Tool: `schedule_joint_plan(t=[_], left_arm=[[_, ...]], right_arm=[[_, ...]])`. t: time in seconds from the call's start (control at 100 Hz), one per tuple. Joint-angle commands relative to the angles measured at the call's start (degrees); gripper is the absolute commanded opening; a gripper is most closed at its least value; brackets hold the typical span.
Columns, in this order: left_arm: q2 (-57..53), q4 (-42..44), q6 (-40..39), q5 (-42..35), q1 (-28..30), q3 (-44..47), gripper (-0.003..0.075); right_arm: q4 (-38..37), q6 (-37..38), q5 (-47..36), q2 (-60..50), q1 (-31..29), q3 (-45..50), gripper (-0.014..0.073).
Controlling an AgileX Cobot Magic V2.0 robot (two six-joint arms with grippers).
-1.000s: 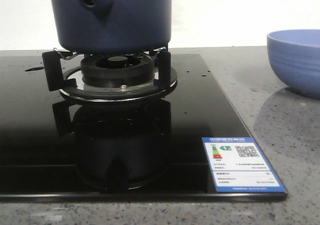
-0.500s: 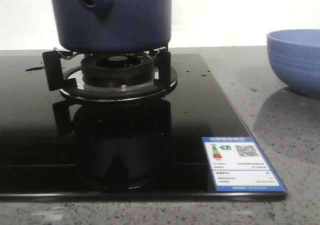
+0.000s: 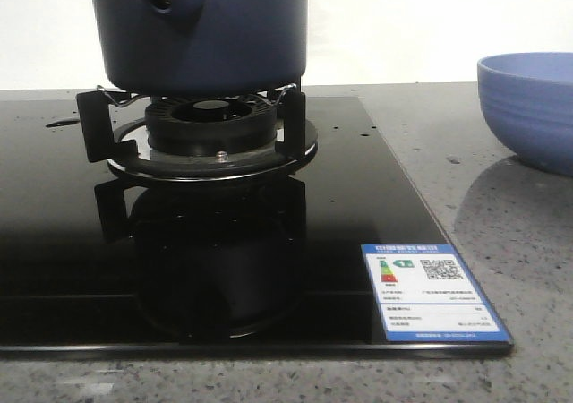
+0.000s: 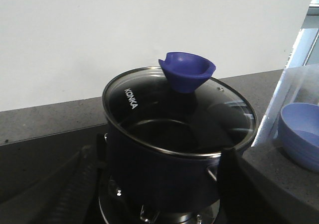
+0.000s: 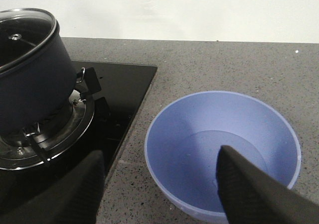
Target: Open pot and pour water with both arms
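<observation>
1 pot (image 3: 206, 31), 1 lid (image 4: 179, 112), 1 bowl (image 5: 223, 152)

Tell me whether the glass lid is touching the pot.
Touching. The left wrist view shows the glass lid seated all round on the pot's rim, with no gap.

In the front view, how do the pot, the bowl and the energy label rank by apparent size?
1. pot, largest, though cut off at the top.
2. label and bowl: look alike; the bowl is cropped, so unranked.
</observation>
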Motion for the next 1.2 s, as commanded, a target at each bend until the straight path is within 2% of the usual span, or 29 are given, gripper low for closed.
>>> schedule_joint_plan(t=[0.0, 0.14, 0.37, 0.5, 1.19], left_arm=[[3.65, -0.78, 0.03, -7.58, -2.78, -3.96, 0.0459], [11.74, 0.69, 0.06, -11.06, -6.10, -9.21, 0.0463], [23.52, 1.79, 0.06, -11.23, -6.46, -18.36, 0.0518], [27.72, 2.01, 0.06, -11.23, -6.46, -21.92, 0.0519], [34.55, 3.00, 0.06, -13.39, -5.46, -25.67, 0.0512]], right_arm=[[-0.10, -0.61, -4.75, 0.41, 0.01, -2.16, 0.0437], [-0.10, -0.61, -4.75, 0.41, 0.01, -2.16, 0.0437], [-0.10, -0.61, -4.27, 0.41, 0.01, -2.16, 0.0437], [-0.10, -0.61, -3.64, 0.41, 0.01, -2.16, 0.0437], [-0.21, -0.74, -3.53, 0.41, 0.01, -2.16, 0.0437]])
